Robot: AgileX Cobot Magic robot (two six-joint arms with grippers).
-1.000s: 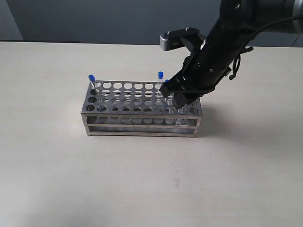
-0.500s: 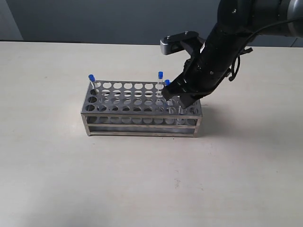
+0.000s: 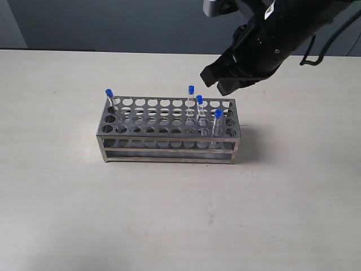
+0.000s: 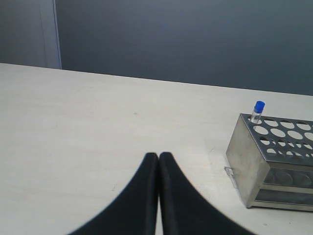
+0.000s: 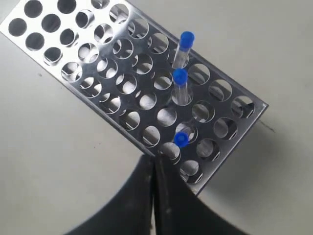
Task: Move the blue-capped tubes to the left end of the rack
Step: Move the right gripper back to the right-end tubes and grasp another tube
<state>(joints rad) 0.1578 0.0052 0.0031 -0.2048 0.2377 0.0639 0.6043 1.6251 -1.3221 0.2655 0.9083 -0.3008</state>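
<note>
Above the rack's (image 3: pixel 169 131) right end: the right gripper (image 3: pixel 218 83) hangs pinched together and empty, its arm cut off by the frame top.
Three blue-capped tubes (image 3: pixel 199 107) stand in holes there, and a fourth tube (image 3: pixel 110 97) is alone at the left end. The left gripper (image 4: pixel 159 164), pressed closed and empty, shows only in its own wrist view.

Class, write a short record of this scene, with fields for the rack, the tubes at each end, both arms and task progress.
Support: silvery metal rack standing on the table
Left end: one blue-capped tube, back corner hole
Right end: three blue-capped tubes, the front one just set in its hole
Right arm: right gripper above the rack's right end, jaws shut, empty
Left arm: left gripper over the table, apart from the rack, jaws shut, empty
Progress: one of four placed
</note>
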